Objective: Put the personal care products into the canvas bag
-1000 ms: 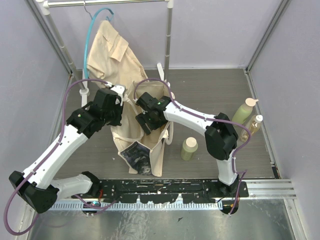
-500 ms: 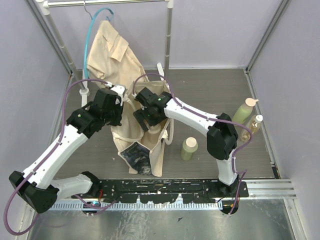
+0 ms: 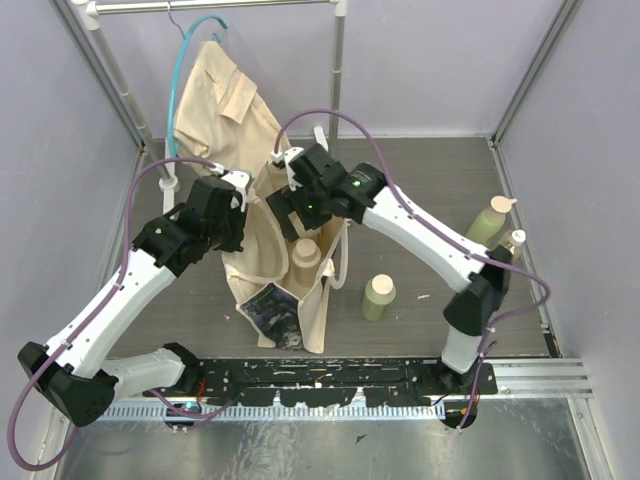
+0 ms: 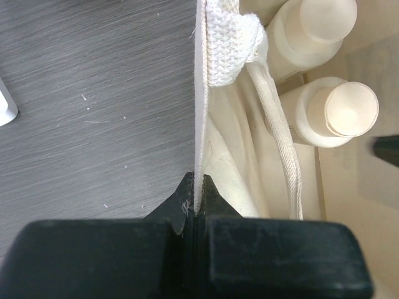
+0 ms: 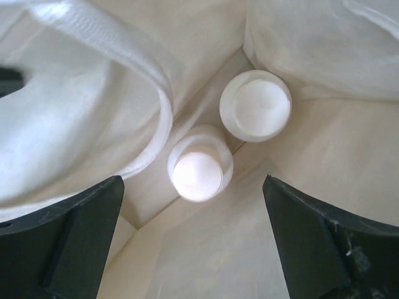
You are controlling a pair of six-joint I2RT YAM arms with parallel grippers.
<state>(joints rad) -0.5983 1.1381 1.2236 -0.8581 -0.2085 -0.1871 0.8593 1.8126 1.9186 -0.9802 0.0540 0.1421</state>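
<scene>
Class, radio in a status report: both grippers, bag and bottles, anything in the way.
Left gripper shut on canvas bag rim. Right gripper open over the bag. Two bottles inside, three bottles on table. Nothing blocking.

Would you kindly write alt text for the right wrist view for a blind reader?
Two cream round-capped bottles stand side by side inside the cream canvas bag, seen from above and framed by the open black right end effector.

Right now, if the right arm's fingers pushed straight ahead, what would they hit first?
Most likely the narrow-capped bottle standing in the canvas bag, nearly centred between the open fingers. The wide-capped bottle beside it sits slightly off line. Depth is hard to judge.
</scene>
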